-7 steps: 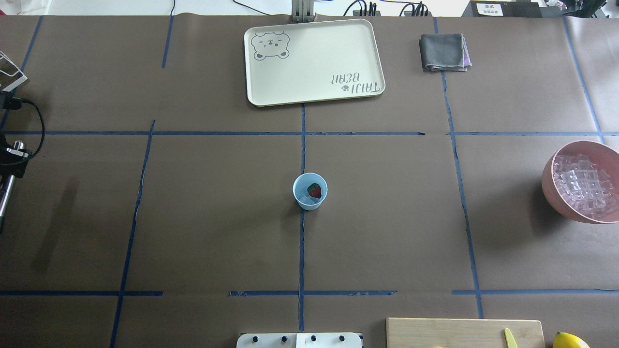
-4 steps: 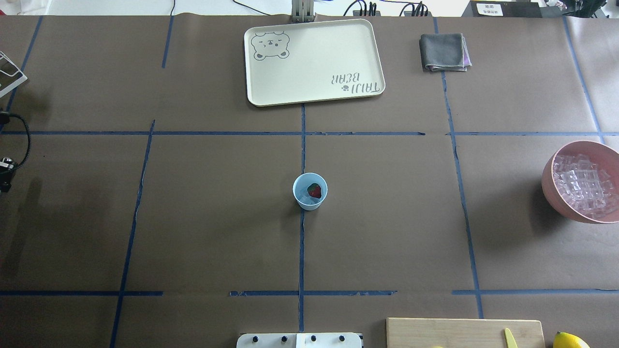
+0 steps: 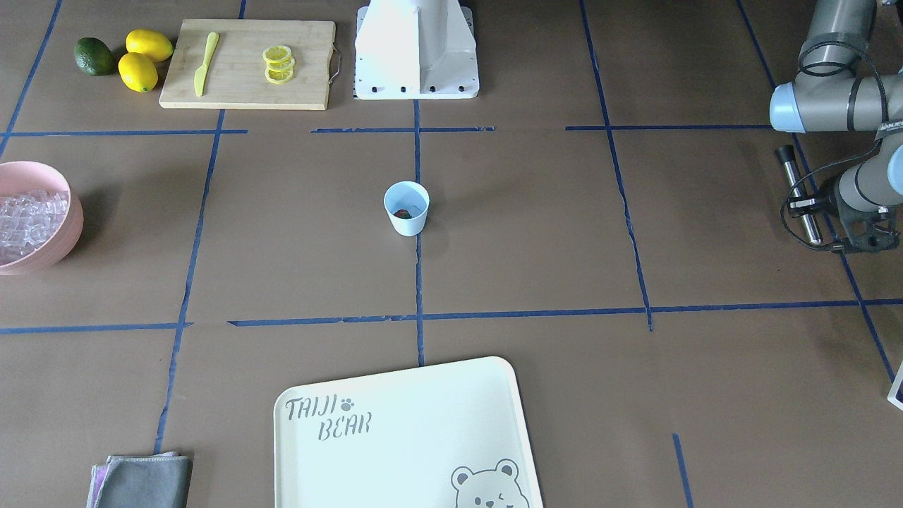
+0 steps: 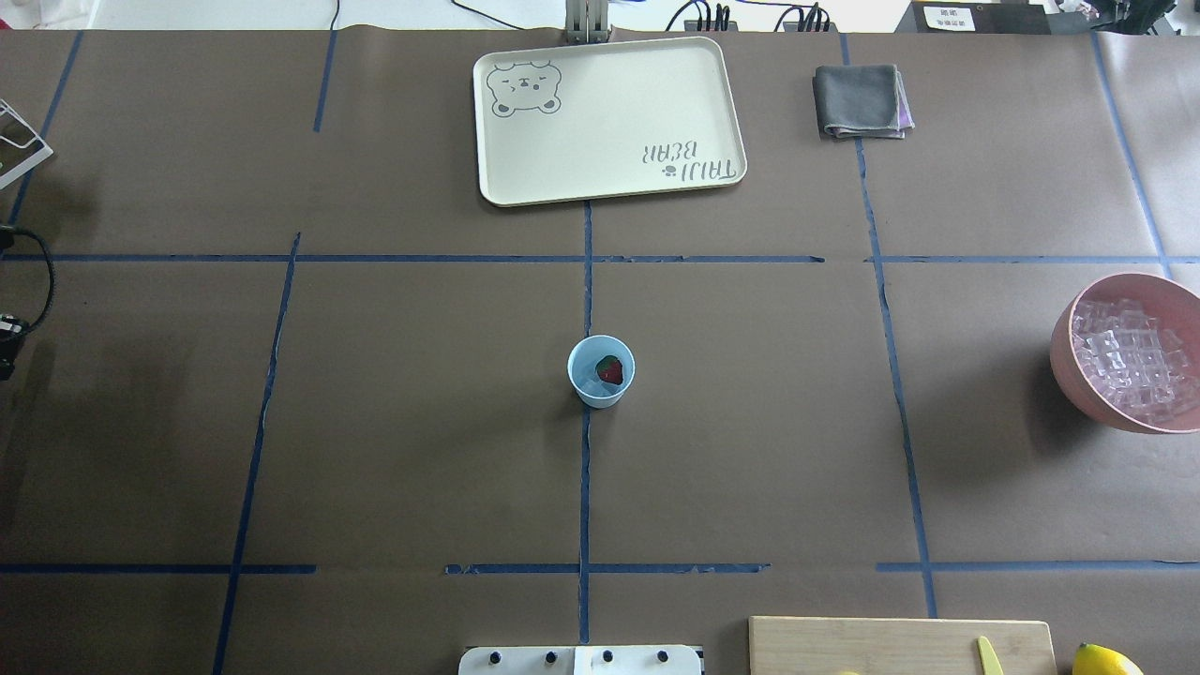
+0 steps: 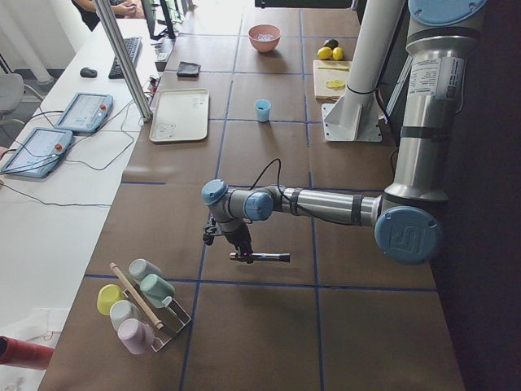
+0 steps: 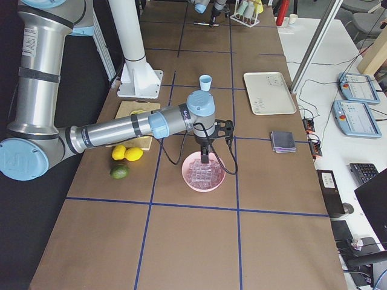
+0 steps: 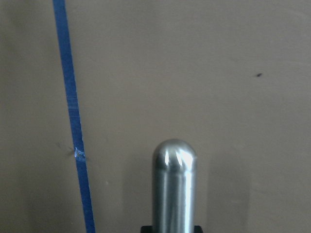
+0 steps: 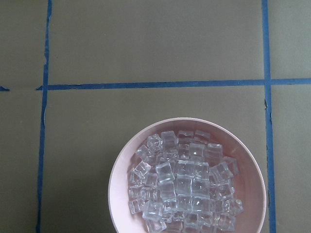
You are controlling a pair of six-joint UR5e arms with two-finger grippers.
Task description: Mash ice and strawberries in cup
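My left hand [image 3: 806, 206] is closed on the shiny steel rod [image 7: 175, 187]; whether my right hand [image 6: 205, 158] is open I cannot tell. The small pale-blue cup [image 4: 601, 373], red strawberry [image 4: 611, 371] inside, stands mid-table: I'd bring the rod down centred, upright.

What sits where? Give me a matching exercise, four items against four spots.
Items:
1. strawberry
2. ice cubes
3. lemon slices
4. metal rod

Spots:
A. in the pink bowl
B. held by the left tool
C. in the blue cup
D. on the cutting board

Pairs: 1-C, 2-A, 3-D, 4-B
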